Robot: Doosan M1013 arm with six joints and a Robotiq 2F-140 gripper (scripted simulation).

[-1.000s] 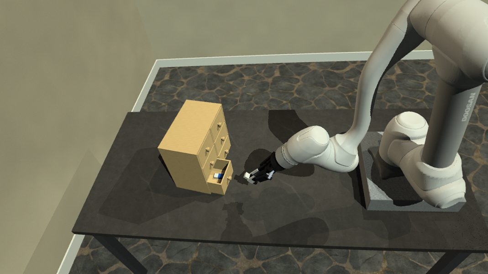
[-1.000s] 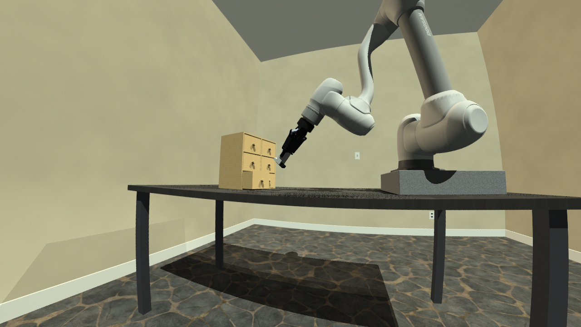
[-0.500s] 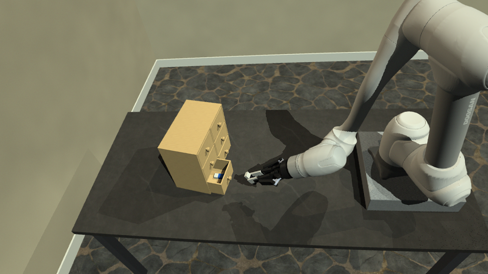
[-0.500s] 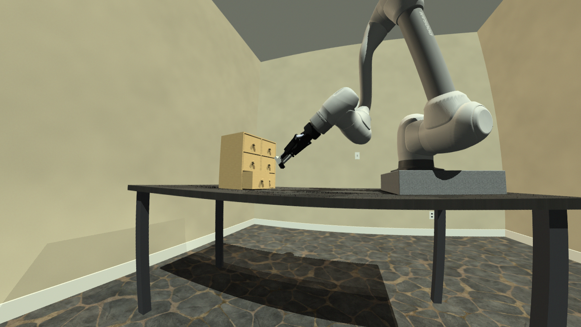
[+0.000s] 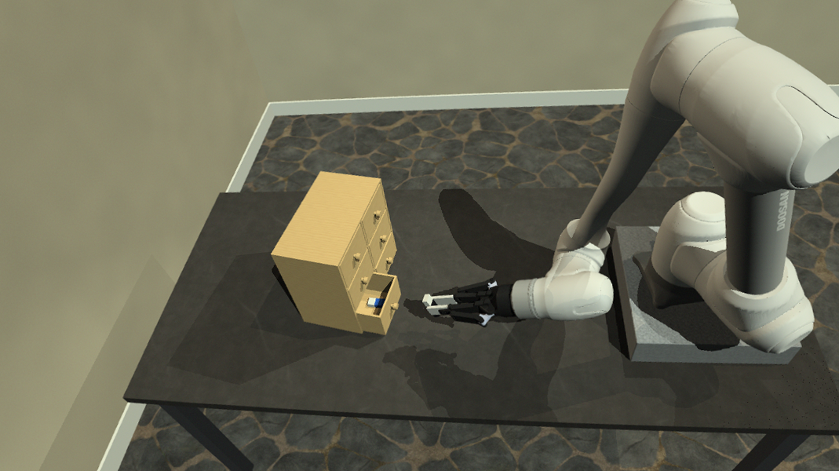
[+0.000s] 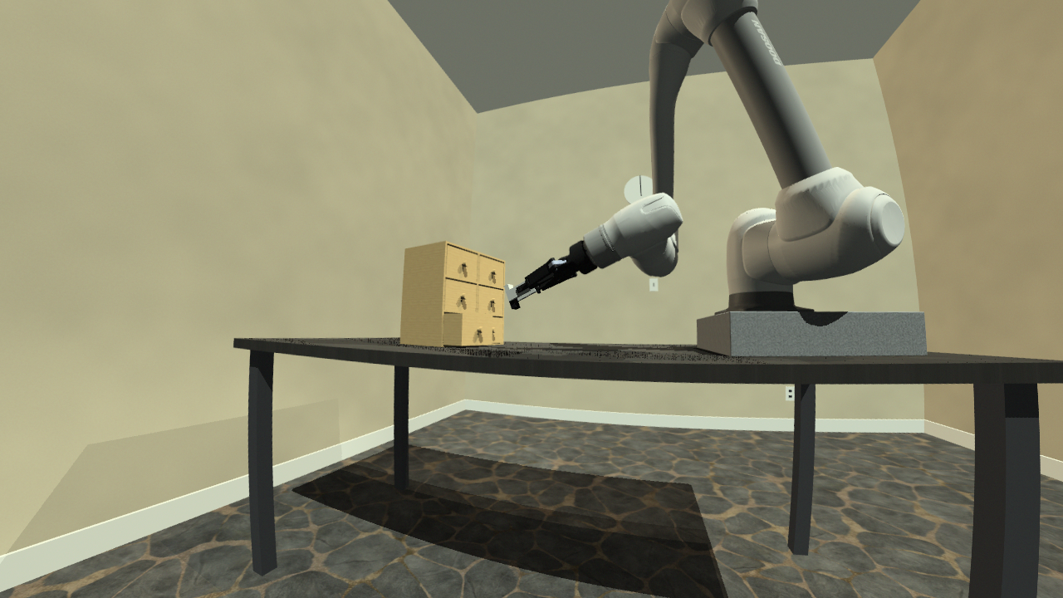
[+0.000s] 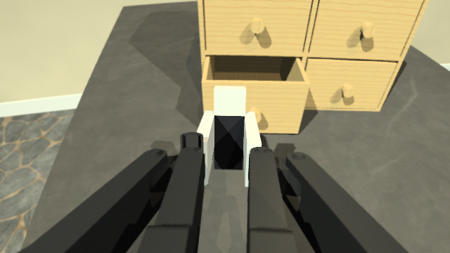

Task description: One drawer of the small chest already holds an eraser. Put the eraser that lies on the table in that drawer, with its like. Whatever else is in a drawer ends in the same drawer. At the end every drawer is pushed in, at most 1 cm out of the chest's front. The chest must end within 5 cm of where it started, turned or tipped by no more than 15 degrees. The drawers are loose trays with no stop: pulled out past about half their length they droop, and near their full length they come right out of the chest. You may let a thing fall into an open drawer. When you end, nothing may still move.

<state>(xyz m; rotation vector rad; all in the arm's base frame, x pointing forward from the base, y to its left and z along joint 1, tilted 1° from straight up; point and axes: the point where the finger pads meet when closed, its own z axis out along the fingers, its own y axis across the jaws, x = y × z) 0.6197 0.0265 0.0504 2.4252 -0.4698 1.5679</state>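
Transferring stage: eraser [image 5: 427, 300] [image 6: 510, 294] [image 7: 229, 105] clamped in narrowed gripper [image 5: 442, 304] [image 6: 519, 296] [image 7: 229, 127]; bottom drawer [image 5: 390, 316] [image 6: 462, 328] [image 7: 281, 96] open. Eraser to be brought over opening, then released.

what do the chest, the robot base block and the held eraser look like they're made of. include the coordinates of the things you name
Chest [image 5: 312, 225] [image 6: 423, 297] [image 7: 256, 42]: pale wood, or a wood-look laminate, matte, with fine grain lines.
Base block [image 5: 705, 353] [image 6: 825, 333]: perhaps granite or concrete, dull grey with fine speckles.
Eraser in the fingers: probably rubber or vinyl, with a smooth white end and a black section, perhaps a sleeve.
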